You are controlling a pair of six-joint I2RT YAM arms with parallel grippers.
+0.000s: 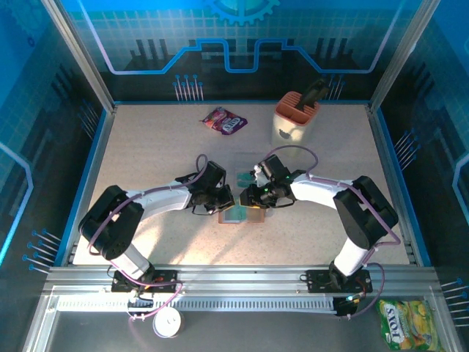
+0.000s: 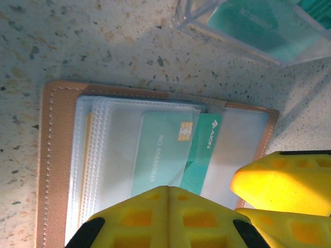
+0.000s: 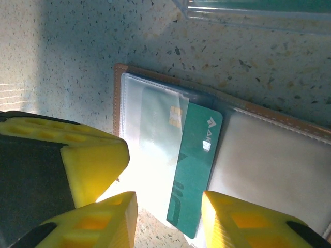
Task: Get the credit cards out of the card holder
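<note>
Speckled tabletop (image 1: 146, 161), left fingers (image 2: 165, 217) closed, right fingers (image 3: 243, 222) parted around card (image 3: 194, 170)

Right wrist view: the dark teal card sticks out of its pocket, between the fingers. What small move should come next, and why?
Probably close the right gripper on the dark teal card. The card sticks partly out of its clear pocket, between the open jaws. The shut left gripper appears to pin the card holder, so the card could then slide out.
</note>
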